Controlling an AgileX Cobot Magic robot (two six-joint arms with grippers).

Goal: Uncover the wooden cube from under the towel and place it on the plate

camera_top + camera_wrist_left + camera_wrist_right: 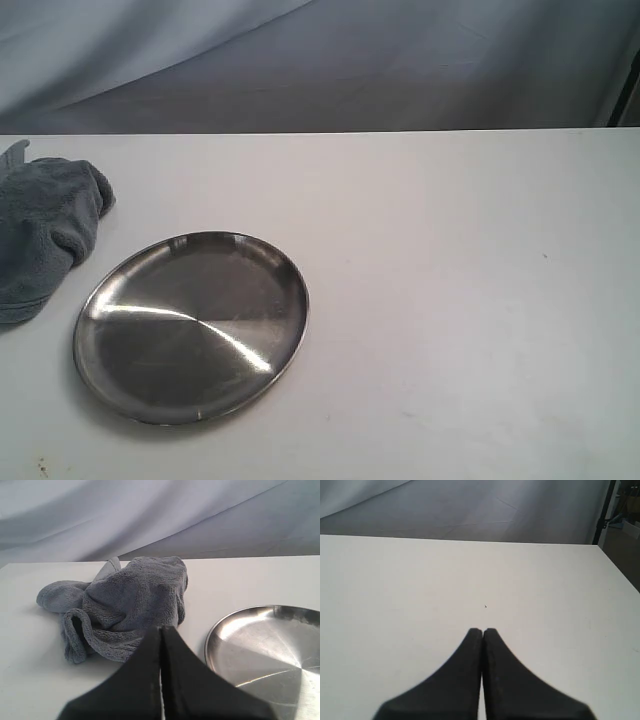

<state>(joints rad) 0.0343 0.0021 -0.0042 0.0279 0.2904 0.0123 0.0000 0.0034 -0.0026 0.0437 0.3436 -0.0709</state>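
The grey-blue fleece towel (45, 235) lies bunched at the table's left edge; the left wrist view shows the towel (127, 605) heaped up in a mound. The wooden cube is hidden. The steel plate (190, 325) sits bare just right of the towel, and its rim (215, 630) shows in the left wrist view. My left gripper (161, 629) is shut and holds nothing, a short way in front of the towel. My right gripper (482, 631) is shut and holds nothing over bare table. Neither gripper appears in the exterior view.
The white table (460, 300) stretches to the right of the plate. A grey cloth backdrop (320, 60) hangs behind the table's far edge. The table's right edge (615, 565) shows in the right wrist view.
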